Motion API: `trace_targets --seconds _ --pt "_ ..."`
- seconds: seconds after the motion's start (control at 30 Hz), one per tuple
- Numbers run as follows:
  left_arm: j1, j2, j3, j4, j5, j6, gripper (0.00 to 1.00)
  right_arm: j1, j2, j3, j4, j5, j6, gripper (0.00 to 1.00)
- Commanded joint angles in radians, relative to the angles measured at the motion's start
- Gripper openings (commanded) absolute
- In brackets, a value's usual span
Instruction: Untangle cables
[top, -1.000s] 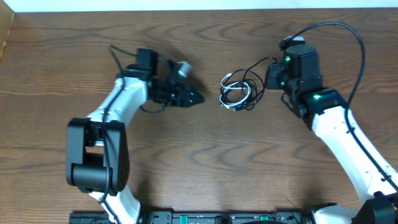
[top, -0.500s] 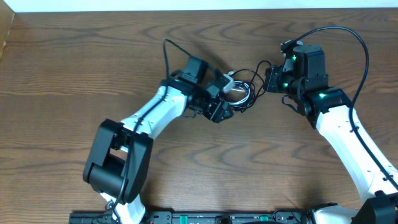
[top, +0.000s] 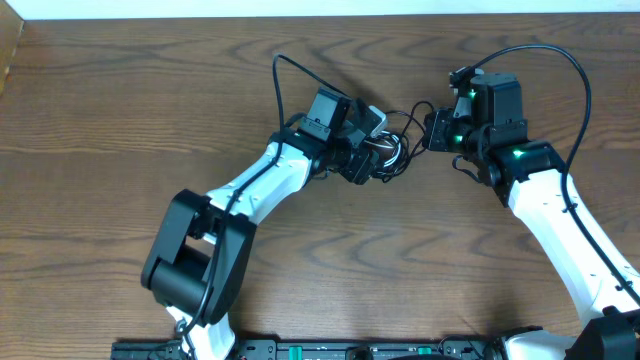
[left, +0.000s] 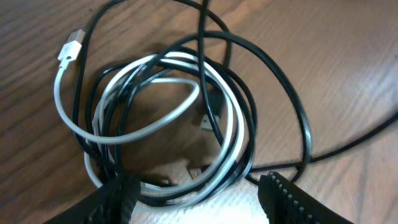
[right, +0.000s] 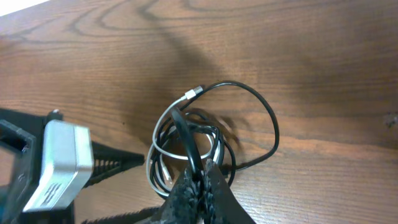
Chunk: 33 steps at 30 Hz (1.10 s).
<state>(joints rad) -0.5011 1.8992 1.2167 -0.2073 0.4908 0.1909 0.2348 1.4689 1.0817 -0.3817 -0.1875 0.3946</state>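
Over the cables (left: 239, 134), left gripper (left: 199, 196) newly arrived, right gripper (right: 198, 179) unmoved

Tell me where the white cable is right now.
The white cable lies upper centre of the table in the overhead view, coiled with the black cable, between the open left tool and the right tool, shut on that black cable.

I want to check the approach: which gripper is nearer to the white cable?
Left. The left gripper, jaws open, straddles the white cable; the right gripper, shut on the black cable, sits just beside it.
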Motion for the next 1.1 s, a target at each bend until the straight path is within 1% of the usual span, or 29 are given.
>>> trace_targets --seconds 0.0,0.2,0.23,0.27,0.3,0.33,0.4,0.6,0.73,0.83,0.9,0.97,1.07 --pt "0.0 0.055 -0.018 0.022 -0.013 -0.083 0.66 0.002 -0.01 0.006 -0.003 -0.011 0.0 0.01" --pt "0.0 0.137 -0.018 0.035 -0.016 -0.104 0.64 0.002 -0.01 0.006 -0.035 -0.005 -0.019 0.01" --pt "0.0 0.146 -0.018 0.035 -0.026 -0.105 0.59 0.002 -0.01 0.006 -0.043 -0.001 -0.036 0.01" --pt "0.0 0.155 -0.018 0.038 -0.045 -0.116 0.5 0.002 -0.01 0.006 -0.053 0.006 -0.051 0.01" --pt "0.0 0.16 -0.018 0.039 -0.072 -0.134 0.38 0.002 -0.01 0.006 -0.063 0.014 -0.063 0.01" --pt "0.0 0.163 -0.018 0.042 -0.101 -0.156 0.31 0.002 -0.01 0.006 -0.078 0.026 -0.07 0.01" --pt "0.0 0.164 -0.018 0.045 -0.138 -0.188 0.24 0.002 -0.01 0.006 -0.111 0.053 -0.09 0.01" --pt "0.0 0.164 -0.018 0.047 -0.142 -0.19 0.23 0.002 -0.01 0.002 -0.207 0.214 -0.164 0.01" --pt "0.0 0.164 -0.018 0.045 -0.179 -0.19 0.23 0.002 -0.01 0.002 -0.249 0.357 -0.312 0.01" --pt "0.0 0.164 -0.018 0.041 -0.26 -0.19 0.23 0.002 -0.01 0.002 -0.266 0.517 -0.401 0.01" --pt "0.0 0.164 -0.018 0.035 -0.307 -0.19 0.23 0.002 -0.01 0.002 -0.264 0.628 -0.404 0.01" --pt "0.0 0.164 -0.018 0.033 -0.317 -0.19 0.23 0.002 -0.01 0.002 -0.261 0.711 -0.404 0.01" --pt "0.0 0.164 -0.018 0.034 -0.317 -0.19 0.23 0.002 -0.01 0.002 -0.249 0.75 -0.403 0.01"
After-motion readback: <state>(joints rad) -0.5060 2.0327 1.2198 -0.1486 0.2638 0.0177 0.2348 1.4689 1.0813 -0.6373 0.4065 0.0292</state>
